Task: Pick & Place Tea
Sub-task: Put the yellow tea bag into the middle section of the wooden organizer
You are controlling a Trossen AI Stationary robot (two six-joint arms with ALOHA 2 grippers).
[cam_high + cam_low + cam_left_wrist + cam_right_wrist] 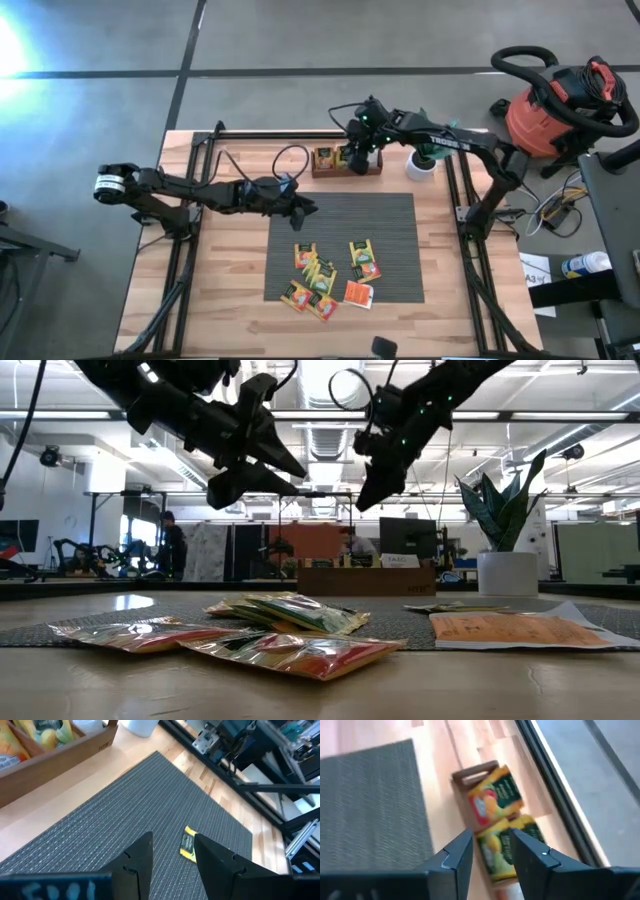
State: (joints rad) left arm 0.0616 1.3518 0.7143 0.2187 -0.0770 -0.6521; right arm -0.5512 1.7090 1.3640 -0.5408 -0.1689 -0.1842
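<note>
Surface: light wooden table (230, 300) with a grey ribbed mat (390, 215) at its centre. Floor around it is grey concrete with dark seams.

Tea: loose sachets (322, 277) lie clustered on the mat's near half, roughly 6 o'clock from mat centre; orange-red, yellow and green ones overlap, and one orange-red sachet (358, 294) sits at the cluster's 4 o'clock edge. More sachets stand in the brown wooden tray (345, 160) just beyond the mat's far edge, at 12 o'clock.

Right gripper (358, 158) hangs over the tray; its wrist view shows the fingers (455, 857) parted narrowly above the sachets in the tray, nothing between them.

Left gripper (303, 208) hovers above the mat's far left part, about 10 o'clock from mat centre, fingers (140, 857) parted and empty.

A white pot with a green plant (423, 163) stands just beside the tray at 3 o'clock. Off the table at 2 o'clock: a red and black shop vacuum (560, 100).

Room in the low view: open workshop, ceiling strip lights, desks, a monitor, a person (172, 545) standing far back left.
</note>
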